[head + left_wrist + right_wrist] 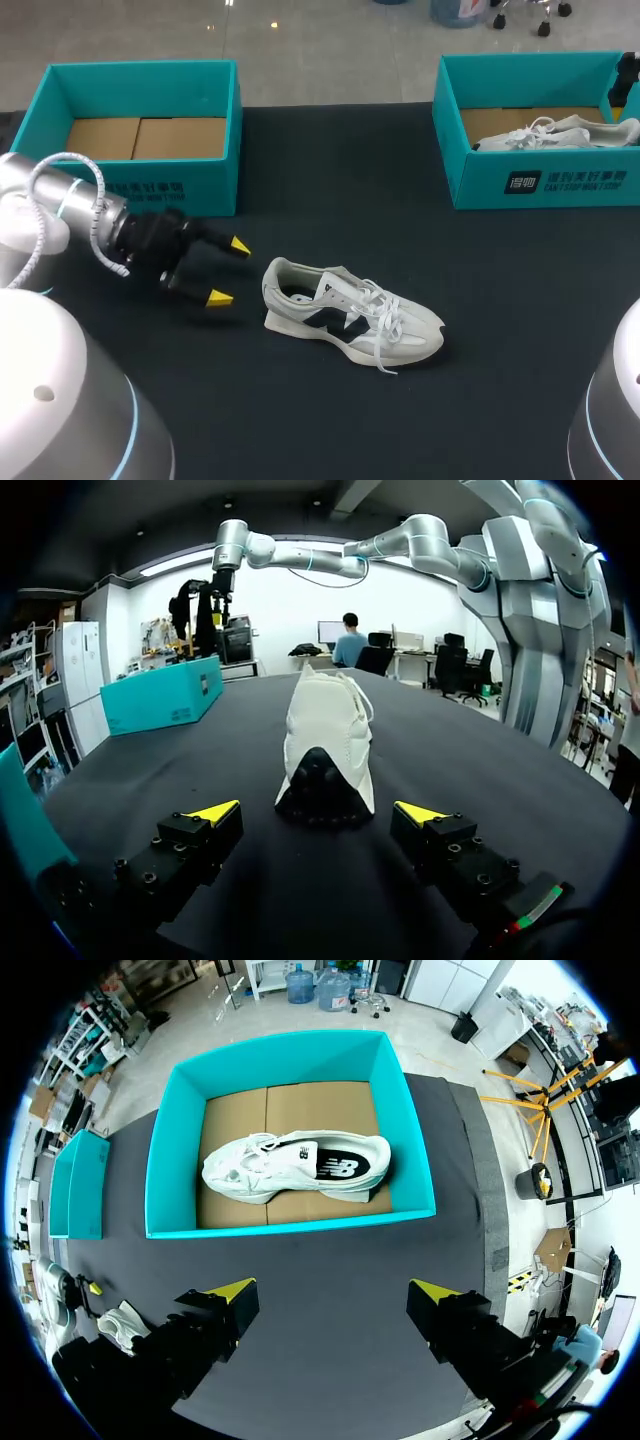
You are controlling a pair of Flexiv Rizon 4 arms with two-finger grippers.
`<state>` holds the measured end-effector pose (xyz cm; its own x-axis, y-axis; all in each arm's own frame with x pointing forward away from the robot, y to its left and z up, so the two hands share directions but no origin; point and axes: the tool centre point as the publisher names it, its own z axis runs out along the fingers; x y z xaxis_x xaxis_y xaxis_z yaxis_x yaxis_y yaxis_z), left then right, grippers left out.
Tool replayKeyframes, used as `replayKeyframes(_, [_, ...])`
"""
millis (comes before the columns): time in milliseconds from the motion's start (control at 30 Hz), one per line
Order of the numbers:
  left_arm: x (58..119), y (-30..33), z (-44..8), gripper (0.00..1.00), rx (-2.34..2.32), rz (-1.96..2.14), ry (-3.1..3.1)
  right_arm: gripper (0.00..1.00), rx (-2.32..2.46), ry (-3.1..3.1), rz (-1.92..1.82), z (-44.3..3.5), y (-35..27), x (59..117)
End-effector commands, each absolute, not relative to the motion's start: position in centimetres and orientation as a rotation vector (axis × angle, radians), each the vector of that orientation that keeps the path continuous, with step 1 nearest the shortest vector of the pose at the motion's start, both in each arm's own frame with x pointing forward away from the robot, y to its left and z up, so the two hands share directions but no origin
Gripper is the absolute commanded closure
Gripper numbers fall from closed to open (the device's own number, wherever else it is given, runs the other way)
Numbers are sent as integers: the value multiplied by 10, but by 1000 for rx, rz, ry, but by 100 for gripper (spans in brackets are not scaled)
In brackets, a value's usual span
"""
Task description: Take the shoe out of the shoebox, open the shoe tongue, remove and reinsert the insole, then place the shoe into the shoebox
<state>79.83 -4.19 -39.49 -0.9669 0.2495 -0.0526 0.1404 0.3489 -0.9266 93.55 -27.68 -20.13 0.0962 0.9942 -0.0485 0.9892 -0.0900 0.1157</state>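
From the head view, the shoe [350,315] is lying on its sole on the black table [400,220], near the middle. Its heel is pointing left and its toe right, and the laces are trailing loose toward the near edge. The left gripper [227,272] is hovering low just left of the heel, with its jaws standing wide and nothing between them. The left shoebox [200,185] is sitting at the far left, with bare cardboard showing inside. The right shoebox [545,185] is sitting at the far right, and a second shoe [560,132] is lying in it.

From the left wrist view, the left gripper [318,813] is pointing straight at the shoe [325,735]. The dark heel is sitting just ahead of the yellow fingertips [215,812], in line with the gap between them. The jaws are spread wider than the heel and are not touching it. The right shoebox [160,695] is standing well beyond the shoe, toward the far side of the table [480,770].

From the right wrist view, the right gripper [335,1290] is hanging high above the table [330,1250] and looking down. Its jaws are open wide and holding nothing. The right shoebox [290,1222] is lying ahead of the fingers, and the second shoe [295,1165] is resting on its sole across the cardboard floor. The left shoebox [80,1185] is showing well off beside it. Part of the shoe [122,1325] is peeking out from behind one finger.
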Motion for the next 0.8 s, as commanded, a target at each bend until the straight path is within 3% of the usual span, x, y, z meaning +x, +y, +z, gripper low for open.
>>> replayKeyframes(33, [809,-49,-399,0,-446,1670,-2430,0,2236,2035,65,-201,-277,936])
replayKeyframes(800, [797,-88,-401,0,-545,1645,-2266,0,2236,2035,65,-201,-277,936])
